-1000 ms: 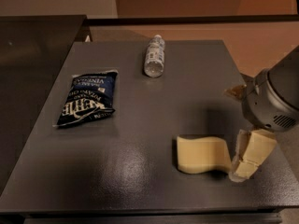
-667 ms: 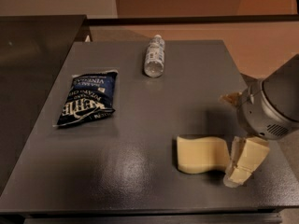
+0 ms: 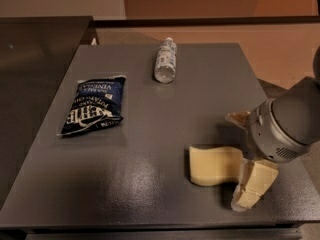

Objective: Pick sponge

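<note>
Sponge [image 3: 214, 165] lies flat on the near right part of the grey table [image 3: 145, 154], and the gripper [image 3: 248, 185] sits low right at its right end, against the edge. Parted or clamped? Cannot tell. Chip bag [image 3: 95, 105] and bottle [image 3: 165, 60] lie well apart.

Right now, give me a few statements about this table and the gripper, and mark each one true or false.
1. The sponge lies on the table, toward its near right corner. True.
2. The chip bag lies to the right of the sponge. False: it lies on the left side of the table, well apart from the sponge.
3. The bottle stands upright. False: it lies on its side near the far edge.
4. The gripper is at the sponge's right end. True.
</note>
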`<state>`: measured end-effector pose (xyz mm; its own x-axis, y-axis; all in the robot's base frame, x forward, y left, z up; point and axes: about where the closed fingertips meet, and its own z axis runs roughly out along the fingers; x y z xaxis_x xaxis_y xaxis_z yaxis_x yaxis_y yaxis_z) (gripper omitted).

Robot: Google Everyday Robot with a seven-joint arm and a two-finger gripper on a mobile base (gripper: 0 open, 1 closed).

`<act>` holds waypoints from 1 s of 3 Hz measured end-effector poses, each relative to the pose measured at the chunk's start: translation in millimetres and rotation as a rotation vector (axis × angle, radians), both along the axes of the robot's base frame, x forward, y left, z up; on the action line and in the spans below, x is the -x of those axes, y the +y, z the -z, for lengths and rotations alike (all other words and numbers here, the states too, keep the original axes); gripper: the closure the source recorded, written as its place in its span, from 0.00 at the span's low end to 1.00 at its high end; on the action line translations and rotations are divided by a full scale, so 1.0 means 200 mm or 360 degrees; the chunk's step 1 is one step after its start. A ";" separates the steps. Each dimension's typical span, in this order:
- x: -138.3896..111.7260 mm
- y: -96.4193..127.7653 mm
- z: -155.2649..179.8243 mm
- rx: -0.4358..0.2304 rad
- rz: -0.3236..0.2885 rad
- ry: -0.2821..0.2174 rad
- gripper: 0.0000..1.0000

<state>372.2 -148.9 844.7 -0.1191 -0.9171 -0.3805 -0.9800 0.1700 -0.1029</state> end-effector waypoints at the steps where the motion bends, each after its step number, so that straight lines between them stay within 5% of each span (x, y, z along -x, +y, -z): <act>1: 0.02 0.02 0.03 -0.0016 -0.0017 0.0008 0.18; 3: 0.01 0.02 0.01 -0.0096 0.0004 0.0015 0.65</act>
<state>369.2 -144.9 842.1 -0.1256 -0.8920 -0.4342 -0.9805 0.1783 -0.0828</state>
